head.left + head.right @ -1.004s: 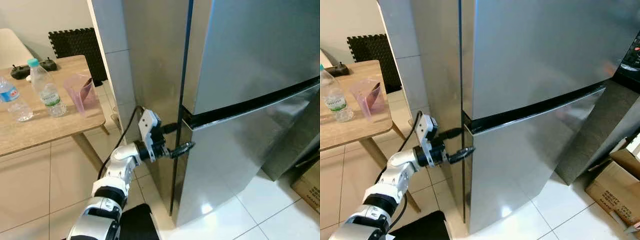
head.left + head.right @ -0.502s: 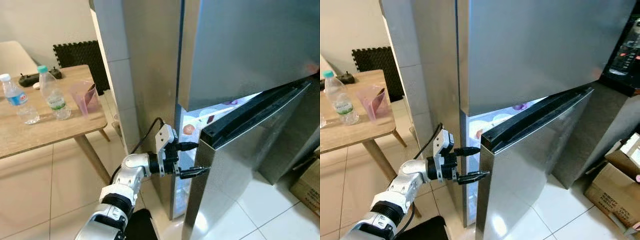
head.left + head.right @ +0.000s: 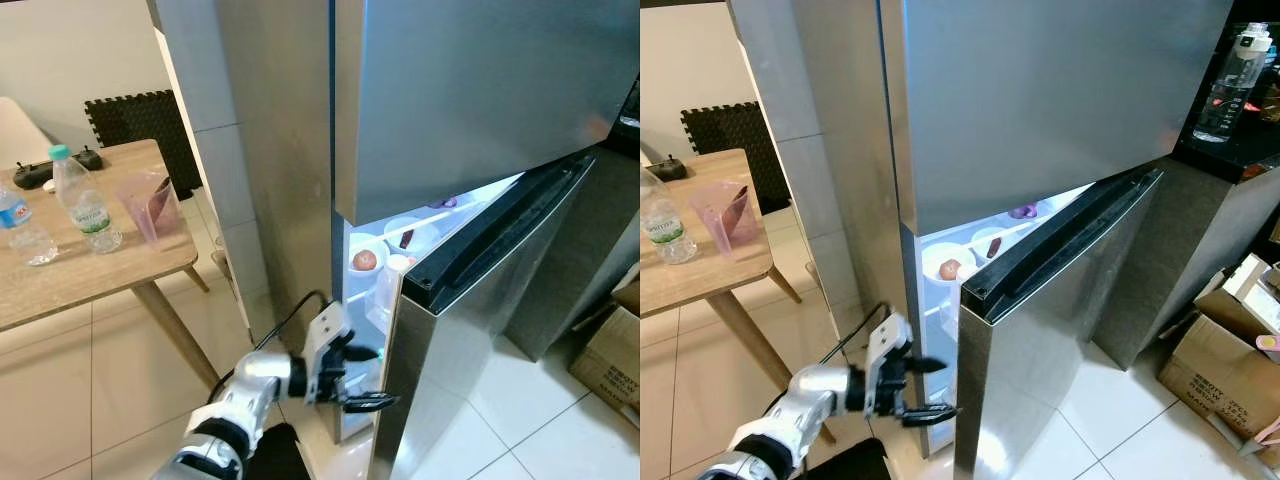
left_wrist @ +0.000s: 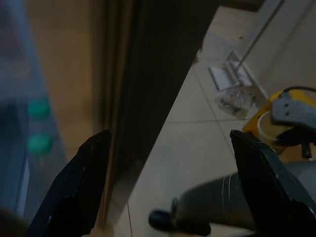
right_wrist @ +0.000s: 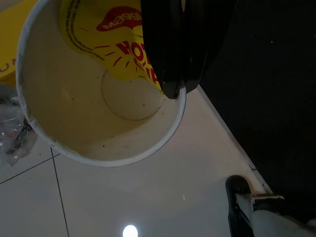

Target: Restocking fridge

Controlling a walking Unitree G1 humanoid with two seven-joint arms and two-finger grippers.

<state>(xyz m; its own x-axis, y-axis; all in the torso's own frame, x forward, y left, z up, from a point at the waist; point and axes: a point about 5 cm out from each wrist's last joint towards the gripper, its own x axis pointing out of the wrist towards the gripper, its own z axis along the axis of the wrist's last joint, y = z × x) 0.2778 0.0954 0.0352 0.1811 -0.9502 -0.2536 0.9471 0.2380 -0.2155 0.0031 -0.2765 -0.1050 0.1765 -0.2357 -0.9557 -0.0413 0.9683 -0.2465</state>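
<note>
Between the spread fingers of the left gripper stands the open lower fridge door's upright edge. Right gripper fingers clamp one paper cup. Beyond, two bottles stand upright on the tabletop.

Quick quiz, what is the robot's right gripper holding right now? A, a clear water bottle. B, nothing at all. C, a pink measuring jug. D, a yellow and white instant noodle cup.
D: in the right wrist view the right gripper is clamped over the rim of an instant noodle cup, whose cream inside and yellow printed wall show just beyond the black fingers.
</note>
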